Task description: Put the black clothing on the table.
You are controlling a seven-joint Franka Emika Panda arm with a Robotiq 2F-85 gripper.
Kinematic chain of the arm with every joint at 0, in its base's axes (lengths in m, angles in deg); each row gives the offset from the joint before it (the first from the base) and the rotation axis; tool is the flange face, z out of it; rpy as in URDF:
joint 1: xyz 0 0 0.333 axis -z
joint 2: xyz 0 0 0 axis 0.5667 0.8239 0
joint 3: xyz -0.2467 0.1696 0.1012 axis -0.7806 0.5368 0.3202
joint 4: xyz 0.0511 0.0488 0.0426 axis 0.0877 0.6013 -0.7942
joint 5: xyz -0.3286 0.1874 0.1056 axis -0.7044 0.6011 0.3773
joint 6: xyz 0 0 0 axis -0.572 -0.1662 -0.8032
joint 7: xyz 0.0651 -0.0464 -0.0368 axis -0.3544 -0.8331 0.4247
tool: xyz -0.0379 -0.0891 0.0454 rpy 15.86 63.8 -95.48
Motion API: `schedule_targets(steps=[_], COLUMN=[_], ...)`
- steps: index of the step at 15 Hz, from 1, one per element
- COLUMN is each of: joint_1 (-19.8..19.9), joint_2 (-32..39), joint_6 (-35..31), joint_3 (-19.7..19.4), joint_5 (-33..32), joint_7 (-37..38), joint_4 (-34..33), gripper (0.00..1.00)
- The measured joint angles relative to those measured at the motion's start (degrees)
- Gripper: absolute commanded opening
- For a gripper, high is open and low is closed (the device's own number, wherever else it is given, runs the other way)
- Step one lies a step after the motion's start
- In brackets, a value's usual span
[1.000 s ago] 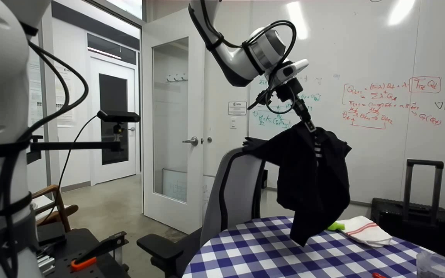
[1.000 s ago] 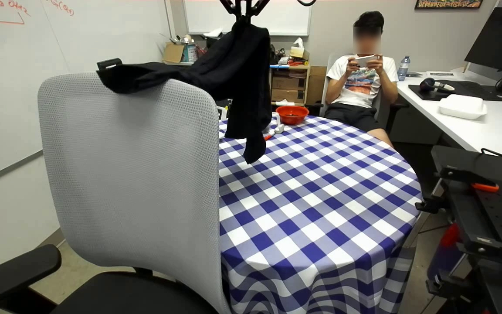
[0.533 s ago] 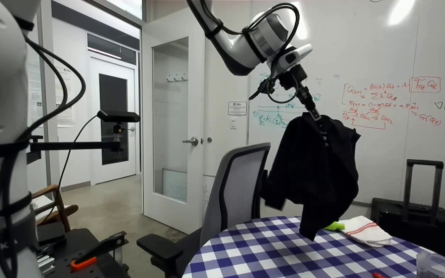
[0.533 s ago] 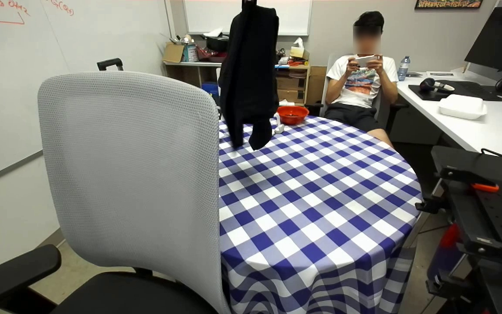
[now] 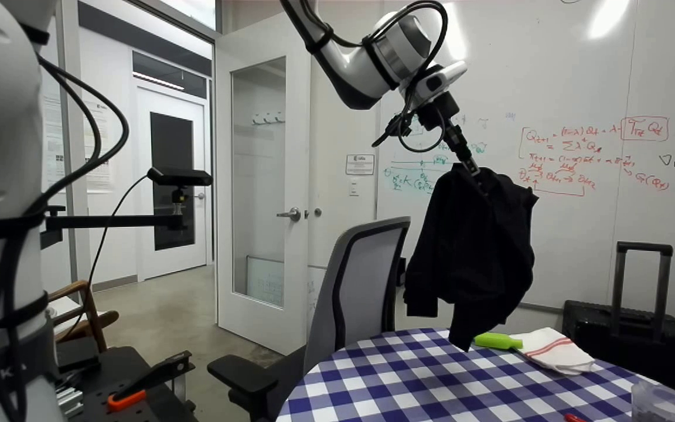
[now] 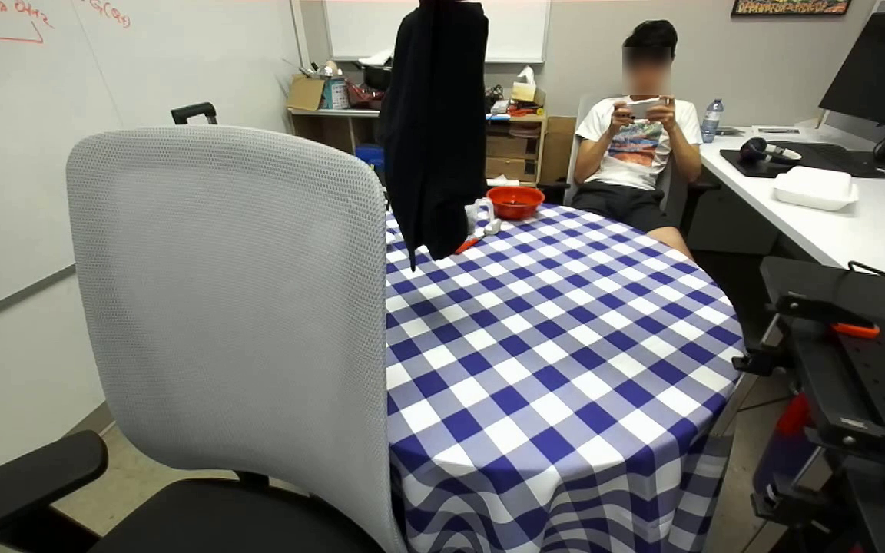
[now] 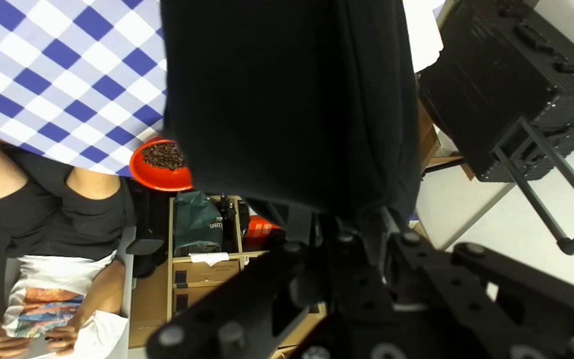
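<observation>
The black clothing hangs in loose folds from my gripper. It also hangs in an exterior view, where the gripper is nearly all cut off at the top edge. In the wrist view the clothing fills the upper middle and hides the fingertips. The fingers are close together on the fabric. The table with its blue-and-white checkered cloth, also in an exterior view, lies below. The lowest fabric end overlaps the tabletop in both exterior views; I cannot tell if it touches.
The grey chair stands against the table, its backrest beside the clothing. On the table are a green object, a white towel, a clear container and a red bowl. A black suitcase and a seated person are near.
One second ago a sleeve lay over the chair's backrest and the gripper was lower. The gripper rose, the sleeve slid off, and the clothing now hangs free of the chair.
</observation>
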Motion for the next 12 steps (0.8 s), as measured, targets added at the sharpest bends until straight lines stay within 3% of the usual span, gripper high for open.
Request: schedule_targets(steps=[5,12], joint_1=[-1.38,-0.94], joint_2=[1.35,7.86], joint_6=[-0.27,-3.94], joint_3=[4.09,6.36], joint_5=[1.97,16.2], joint_7=[-0.08,-3.69], joint_4=[0.98,1.52], gripper=[0.04,0.03])
